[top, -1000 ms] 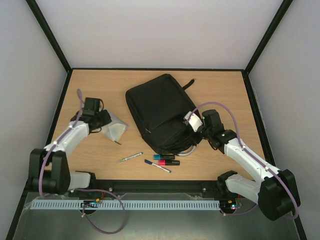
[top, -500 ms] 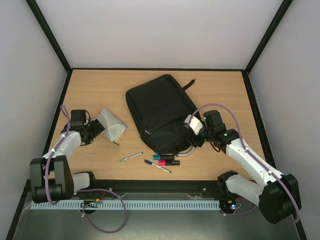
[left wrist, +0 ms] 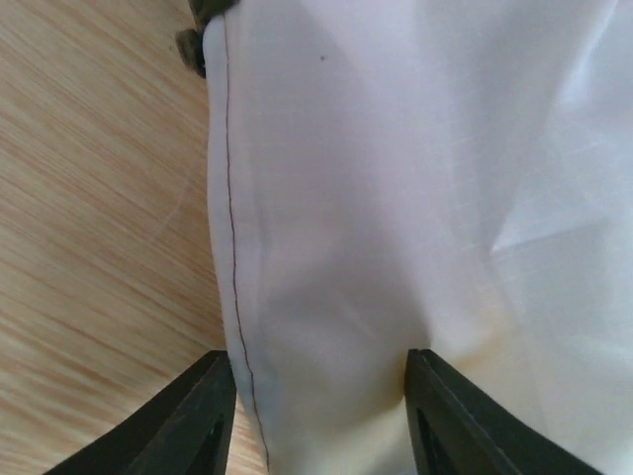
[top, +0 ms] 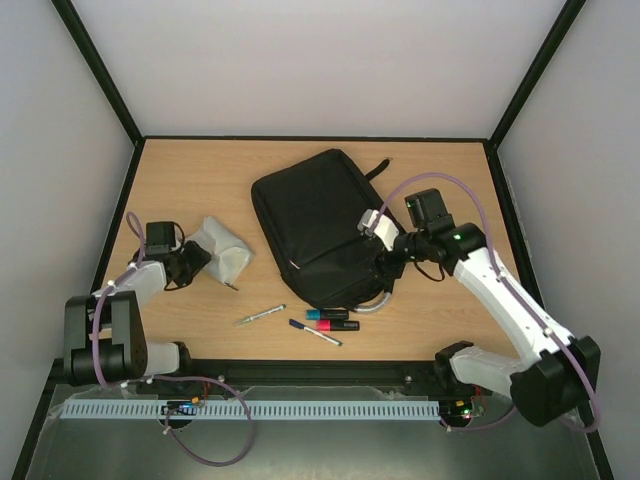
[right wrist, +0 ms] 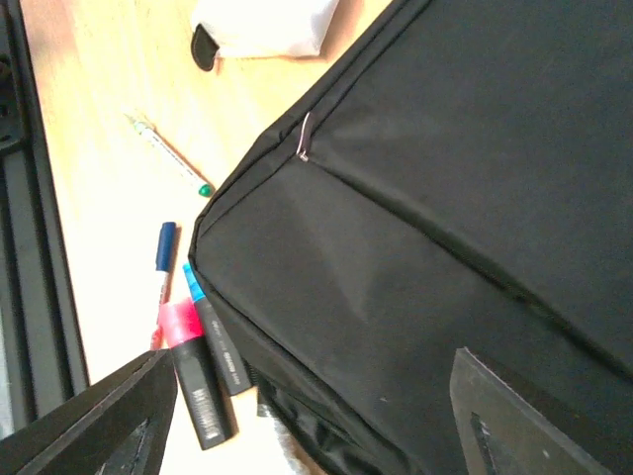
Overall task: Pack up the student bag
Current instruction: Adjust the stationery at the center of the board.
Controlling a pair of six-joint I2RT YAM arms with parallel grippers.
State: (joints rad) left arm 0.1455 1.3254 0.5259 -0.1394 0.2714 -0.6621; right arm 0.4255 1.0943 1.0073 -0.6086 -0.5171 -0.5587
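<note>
Left jaws: about half apart, open over the pouch's edge. White cloth fills most of the gap, but bare counter shows beside the left-hand finger. A dark stitched seam runs up just inside the left-hand finger. A small black tab (left wrist: 193, 45) sits at the pouch's far corner, ahead of the jaws. Bare counter (left wrist: 89, 198) lies left of the jaws.

Right jaws: wide apart, gripping nothing. They hover over the bag (right wrist: 445, 198), and its black cloth fills the space between and ahead of them. A pale zip pull (right wrist: 304, 137) lies ahead of the jaws, left of centre, on the bag's seam. By the left-hand finger, just off the bag's edge, a blue highlighter (right wrist: 213, 332) and a red highlighter (right wrist: 188, 371) lie side by side, touching. A blue pen (right wrist: 163, 262) is just beyond them, away from the bag. A green pen (right wrist: 168, 153) is farther ahead, apart from the rest.

Top view: the bag lies flat mid-counter, between the two sets of jaws. The right jaws are above its near right part. The left jaws are well off its left side, with the pouch between them and the bag. Pouch and bag are just beside each other, contact unclear. A grey loop (top: 375, 303) pokes out at the bag's near edge, just nearer than the right jaws.

Writing: pale print on the blue highlighter's barrel, too small to read.
</note>
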